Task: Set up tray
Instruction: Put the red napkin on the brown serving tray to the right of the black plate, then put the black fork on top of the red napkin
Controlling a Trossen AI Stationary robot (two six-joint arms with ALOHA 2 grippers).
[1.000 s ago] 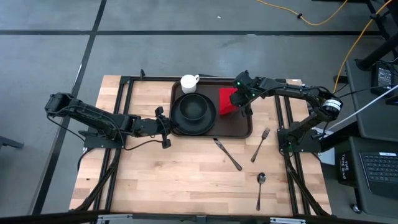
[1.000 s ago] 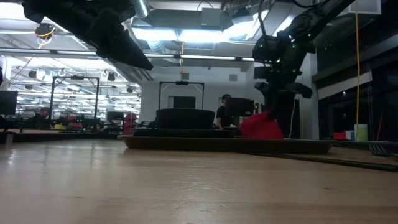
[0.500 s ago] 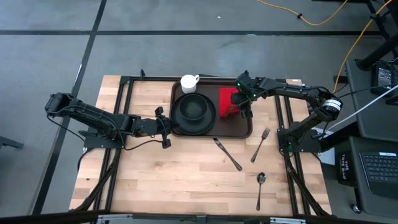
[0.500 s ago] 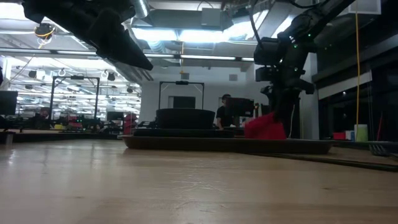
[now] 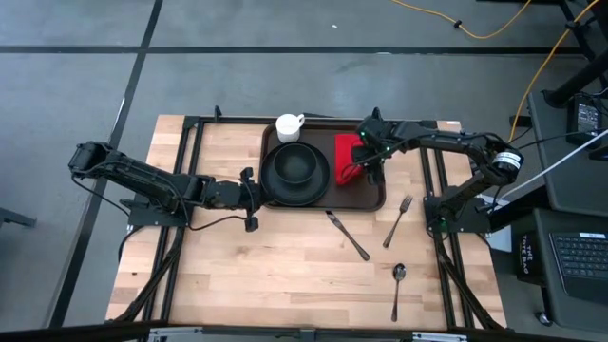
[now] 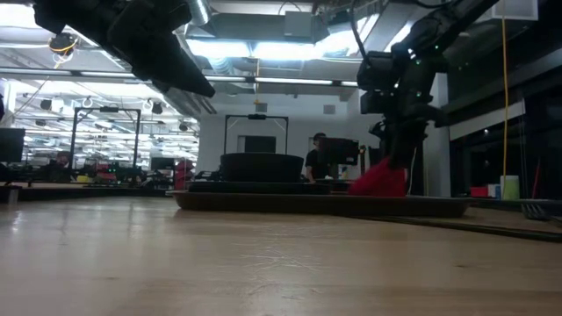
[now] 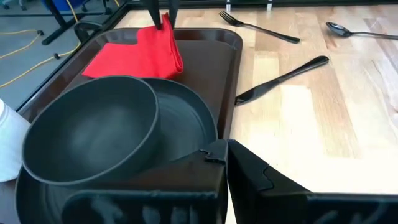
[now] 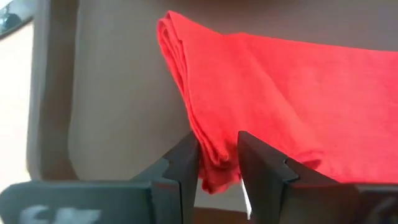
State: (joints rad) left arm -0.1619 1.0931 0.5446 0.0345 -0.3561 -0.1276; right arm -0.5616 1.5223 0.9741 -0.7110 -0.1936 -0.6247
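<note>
I see tray [image 5: 323, 194] at table's [image 5: 275, 275] far middle, my right hand [image 5: 359, 167] part open around red napkin's [image 5: 348, 152] folded edge on tray's right half, left hand [image 5: 255, 195] closed empty beside tray's left rim.

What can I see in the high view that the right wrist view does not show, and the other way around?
Only the high view shows the black plate with its bowl, the white cup, the knife, fork and spoon on the table, and the left gripper, shut at the tray's left edge. Only the right wrist view shows the right gripper part open around the napkin's folded edge. Both show the red napkin lying on the brown tray.
</note>
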